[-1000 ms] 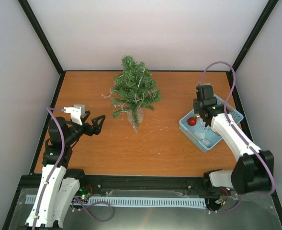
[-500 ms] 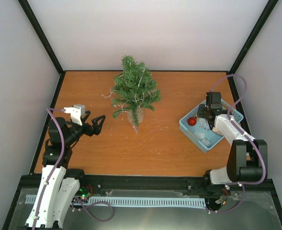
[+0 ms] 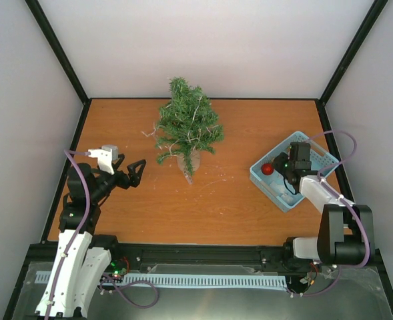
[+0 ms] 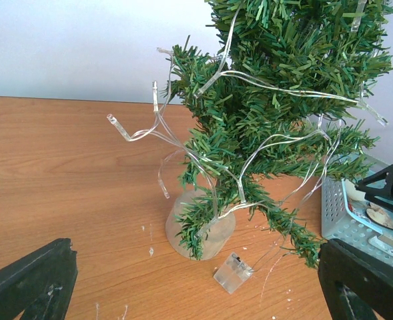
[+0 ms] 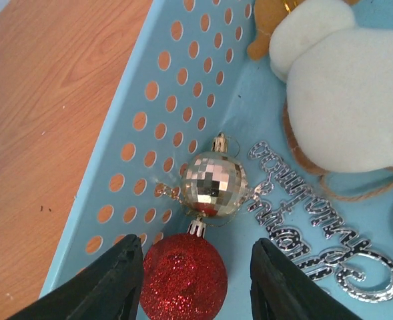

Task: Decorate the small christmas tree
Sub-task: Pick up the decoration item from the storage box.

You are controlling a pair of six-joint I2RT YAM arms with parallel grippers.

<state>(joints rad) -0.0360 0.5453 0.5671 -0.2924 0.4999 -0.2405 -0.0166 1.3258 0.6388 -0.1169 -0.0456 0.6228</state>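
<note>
Glittery red bauble [image 5: 183, 277], mirror-tiled silver bauble [image 5: 213, 185], pale-blue perforated basket [image 5: 149, 133]

Top of the small christmas tree [image 4: 283, 100] and underside of the red bauble [image 5: 183, 280] beyond frame edges.

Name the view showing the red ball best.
Right wrist: the red ball lies close up between the fingers of the right tool, glitter and cap clear. Top external shows a red dot in the basket; left wrist, nothing.
</note>
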